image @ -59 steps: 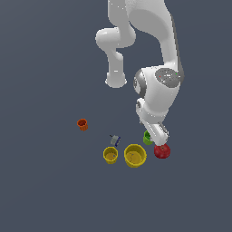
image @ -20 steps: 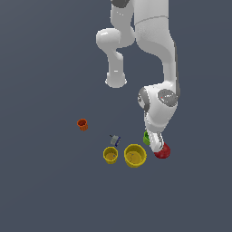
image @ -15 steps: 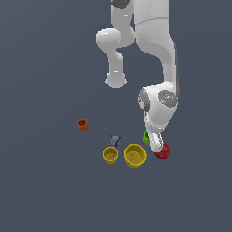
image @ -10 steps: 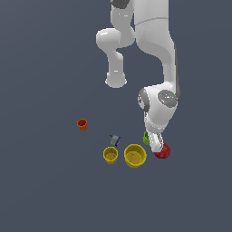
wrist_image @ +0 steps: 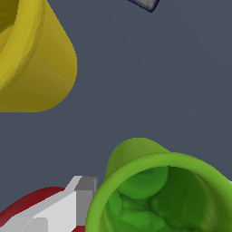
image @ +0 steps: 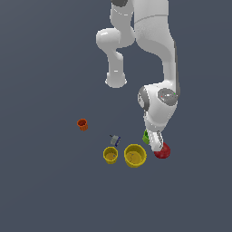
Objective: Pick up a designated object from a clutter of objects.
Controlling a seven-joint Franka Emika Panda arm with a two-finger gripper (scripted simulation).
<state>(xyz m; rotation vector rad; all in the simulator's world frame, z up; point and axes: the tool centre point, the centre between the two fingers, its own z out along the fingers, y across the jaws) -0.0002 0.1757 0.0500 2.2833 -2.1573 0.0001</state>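
Observation:
The small bright green cup [image: 146, 136] is just being lifted off the floor, mostly hidden by my gripper [image: 152, 142], which is lowered over it. In the wrist view the green cup [wrist_image: 154, 195] fills the lower right of the frame and one finger [wrist_image: 81, 199] lies against its outer wall; the other finger is out of frame. The gripper is shut on the green cup, and the cup has just begun to rise off the floor. The red round fruit [image: 163, 152] [wrist_image: 27, 206] sits right beside the cup, behind that finger.
Two yellow cups, a large one [image: 135, 155] [wrist_image: 31, 59] and a small one [image: 110, 154], stand to the exterior view's left of the gripper. A tiny grey-blue piece [image: 115, 140] [wrist_image: 146, 3] lies near them. A tiny orange cup [image: 82, 124] stands farther left.
Since 3 s ago the gripper has come down around the green cup. Over the last second the gripper and the green cup have moved up slightly.

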